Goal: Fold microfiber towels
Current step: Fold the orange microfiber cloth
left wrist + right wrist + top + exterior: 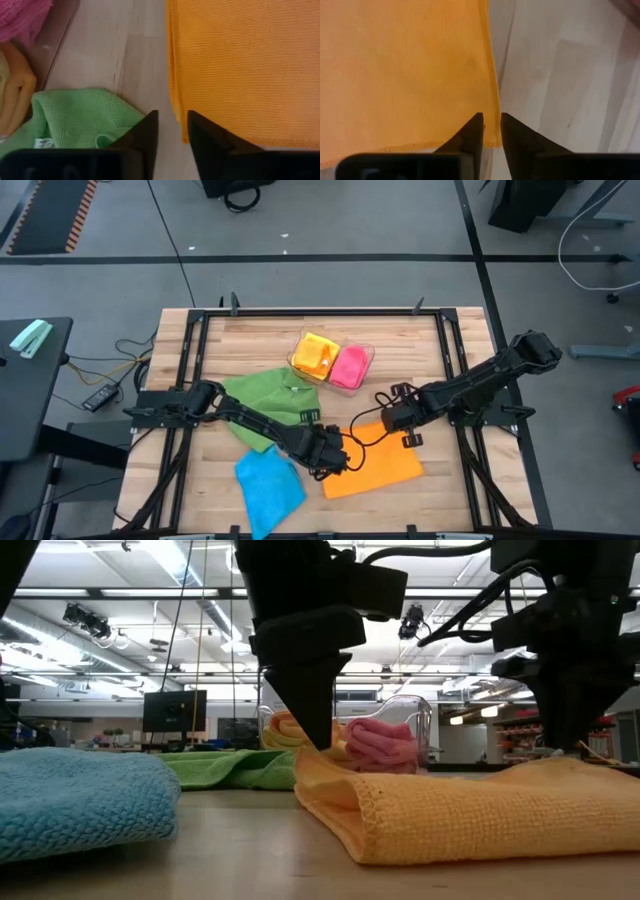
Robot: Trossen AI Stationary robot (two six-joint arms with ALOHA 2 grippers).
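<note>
I see my left gripper (172,131) and right gripper (491,131), jaws slightly parted, over folded nubby orange towel (385,462), looped blue towel (270,488) at 7 o'clock.

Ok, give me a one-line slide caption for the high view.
Both grippers, left and right, open at the orange towel's edges; green and blue towels lie nearby.

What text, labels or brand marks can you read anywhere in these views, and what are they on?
None can be read.
Green towel: a small white tag at its edge, print too blurred to read.
Orange towel: no tag or print shows.
Monitor in the room behind the table: dark, nothing legible.
</note>
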